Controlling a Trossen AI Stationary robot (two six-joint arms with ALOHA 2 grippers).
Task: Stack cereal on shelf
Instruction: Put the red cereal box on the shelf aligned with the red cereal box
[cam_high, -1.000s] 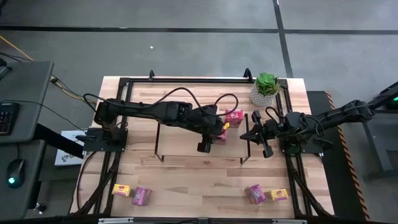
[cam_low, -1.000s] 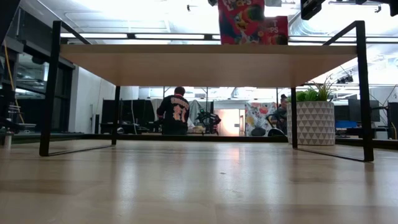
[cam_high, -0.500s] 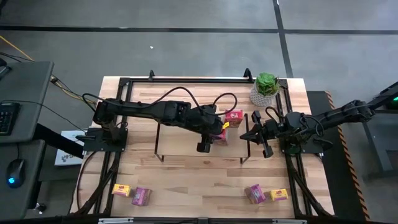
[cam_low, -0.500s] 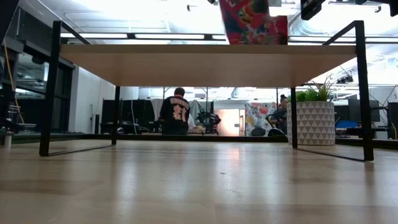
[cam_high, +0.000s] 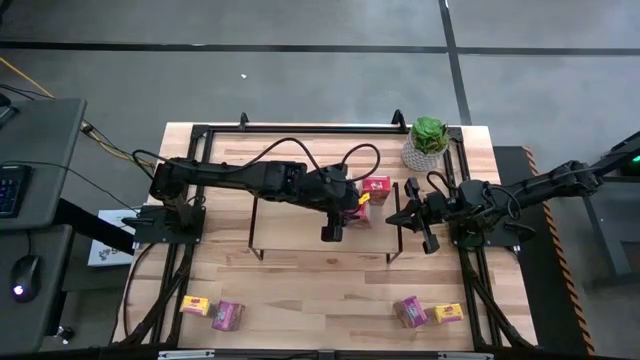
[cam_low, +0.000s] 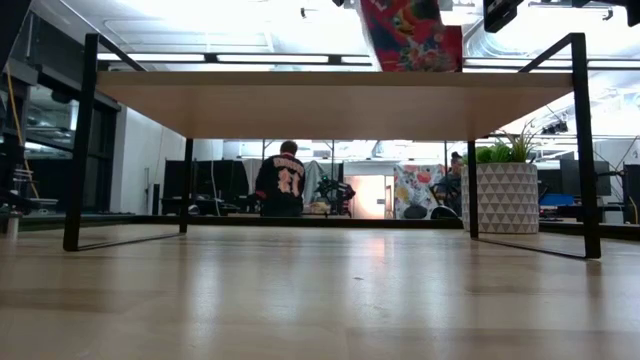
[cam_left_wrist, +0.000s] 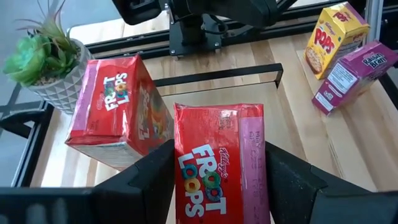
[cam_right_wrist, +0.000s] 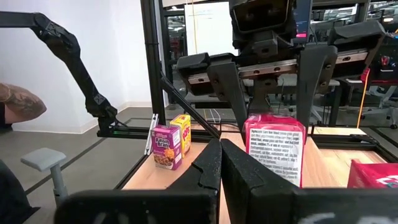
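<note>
Tilted further: red cereal box (cam_left_wrist: 219, 165) in left gripper (cam_left_wrist: 217, 180).

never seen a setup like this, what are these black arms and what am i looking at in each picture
These are two robot arms bolted to a wooden table. One picture looks straight down, one looks level across the tabletop, and two come from cameras on the arms' wrists.

A low wooden shelf on wire legs stands mid-table. The left gripper holds a red cereal box over the shelf, tilted, beside another red box already standing there. The right gripper waits shut at the shelf's right end, near a potted plant.

Four more small boxes, two yellow and two pink, lie in pairs near the table's front corners, such as this pink one.
</note>
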